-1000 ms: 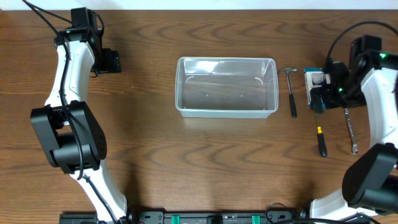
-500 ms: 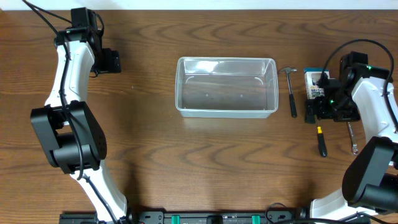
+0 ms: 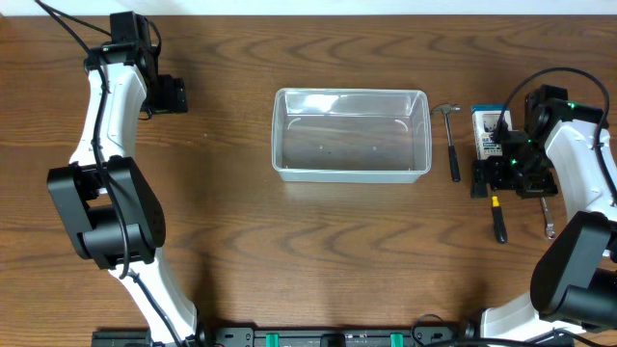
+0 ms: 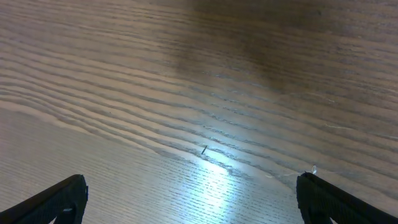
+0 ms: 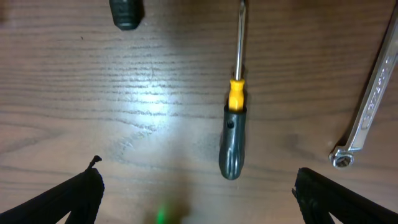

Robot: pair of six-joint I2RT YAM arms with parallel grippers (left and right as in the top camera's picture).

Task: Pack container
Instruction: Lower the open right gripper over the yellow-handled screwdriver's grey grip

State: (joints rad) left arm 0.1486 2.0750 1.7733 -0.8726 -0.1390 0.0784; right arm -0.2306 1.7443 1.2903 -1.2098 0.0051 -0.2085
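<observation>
The clear plastic container (image 3: 350,173) stands empty at the table's middle. Right of it lie a small hammer (image 3: 451,143), a blue-and-white box (image 3: 489,131), a screwdriver (image 3: 498,220) with a dark handle and yellow collar, and a wrench (image 3: 546,212). My right gripper (image 3: 509,181) is open and empty, hovering over the screwdriver's shaft end. In the right wrist view the screwdriver (image 5: 232,140) lies between the spread fingers (image 5: 199,199), with the wrench (image 5: 368,102) to the right. My left gripper (image 3: 172,94) is open and empty at the far left, over bare wood (image 4: 193,199).
The hammer's handle end (image 5: 126,12) shows at the top left of the right wrist view. The left arm's links stretch along the table's left side. The tools lie close together on the right.
My right gripper has moved from over the blue-and-white box toward the front, to above the screwdriver. The left arm has not moved.
</observation>
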